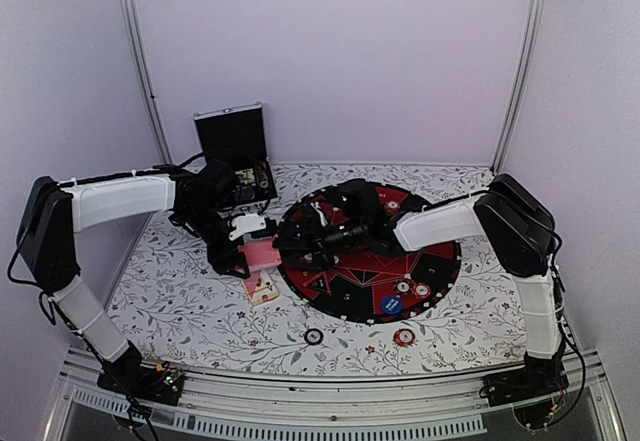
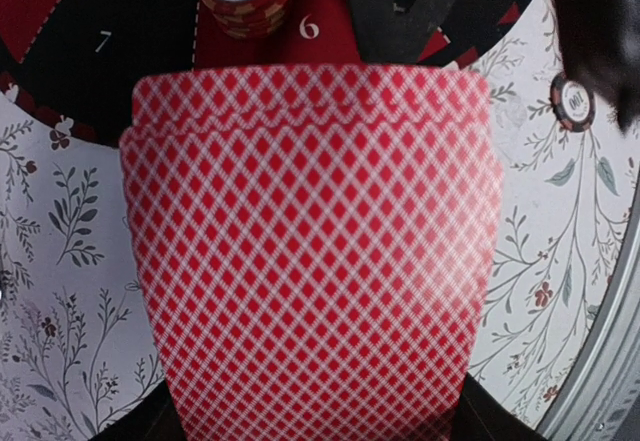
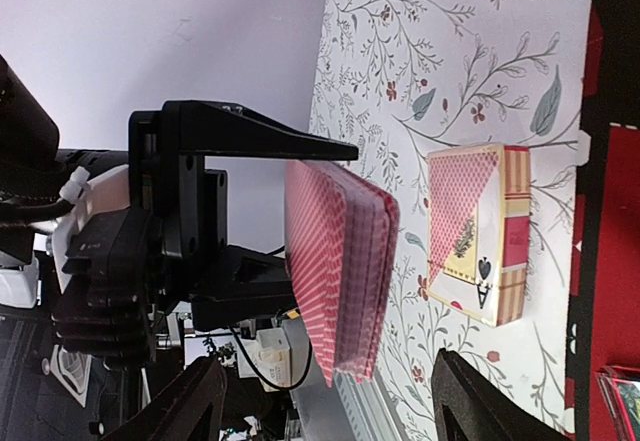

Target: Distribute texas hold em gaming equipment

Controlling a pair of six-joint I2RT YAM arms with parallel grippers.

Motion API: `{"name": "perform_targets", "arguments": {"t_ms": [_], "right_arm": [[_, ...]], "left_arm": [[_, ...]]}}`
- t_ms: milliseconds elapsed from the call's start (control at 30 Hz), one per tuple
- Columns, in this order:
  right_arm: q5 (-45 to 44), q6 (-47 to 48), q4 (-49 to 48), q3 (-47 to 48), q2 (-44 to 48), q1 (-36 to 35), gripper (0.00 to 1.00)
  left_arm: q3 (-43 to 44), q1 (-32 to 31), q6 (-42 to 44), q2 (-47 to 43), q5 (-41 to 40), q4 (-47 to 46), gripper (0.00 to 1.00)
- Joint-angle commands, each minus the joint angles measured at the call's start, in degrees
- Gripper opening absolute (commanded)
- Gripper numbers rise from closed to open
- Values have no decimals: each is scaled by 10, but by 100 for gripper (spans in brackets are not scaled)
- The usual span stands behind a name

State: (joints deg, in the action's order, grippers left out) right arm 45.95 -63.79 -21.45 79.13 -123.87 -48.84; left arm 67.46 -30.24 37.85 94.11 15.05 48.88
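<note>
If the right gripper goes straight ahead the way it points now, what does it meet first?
Most likely the deck of cards clamped in the left gripper: it lies straight ahead of the open right gripper. Depth is unclear.

Even, soft, slightly violet light; shadows faint. Top view wide, frame posts bowed at edges. Left wrist view: deck (image 2: pixel 310 251) near lens, slightly soft.

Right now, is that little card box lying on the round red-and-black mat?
No, the card box lies on the flowered tablecloth, beside the mat and clear of its edge.
</note>
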Motion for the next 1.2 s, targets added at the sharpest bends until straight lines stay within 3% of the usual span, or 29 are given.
{"name": "perform_targets", "arguments": {"t_ms": [0, 300, 500, 867, 1067, 1167], "right_arm": [[21, -35, -45, 31, -28, -9, 74], [36, -56, -59, 62, -60, -14, 72], [46, -93, -106, 75, -82, -15, 58], [62, -134, -144, 109, -116, -21, 52], [64, -148, -165, 97, -116, -21, 24], [65, -154, -171, 99, -117, -21, 12]], "left_arm": [[19, -10, -4, -17, 12, 6, 28], [29, -12, -5, -23, 10, 12, 27], [36, -16, -6, -25, 10, 14, 27], [40, -25, -9, -23, 4, 15, 27], [43, -28, -9, -24, 0, 11, 29], [46, -31, -9, -26, -4, 10, 40]]}}
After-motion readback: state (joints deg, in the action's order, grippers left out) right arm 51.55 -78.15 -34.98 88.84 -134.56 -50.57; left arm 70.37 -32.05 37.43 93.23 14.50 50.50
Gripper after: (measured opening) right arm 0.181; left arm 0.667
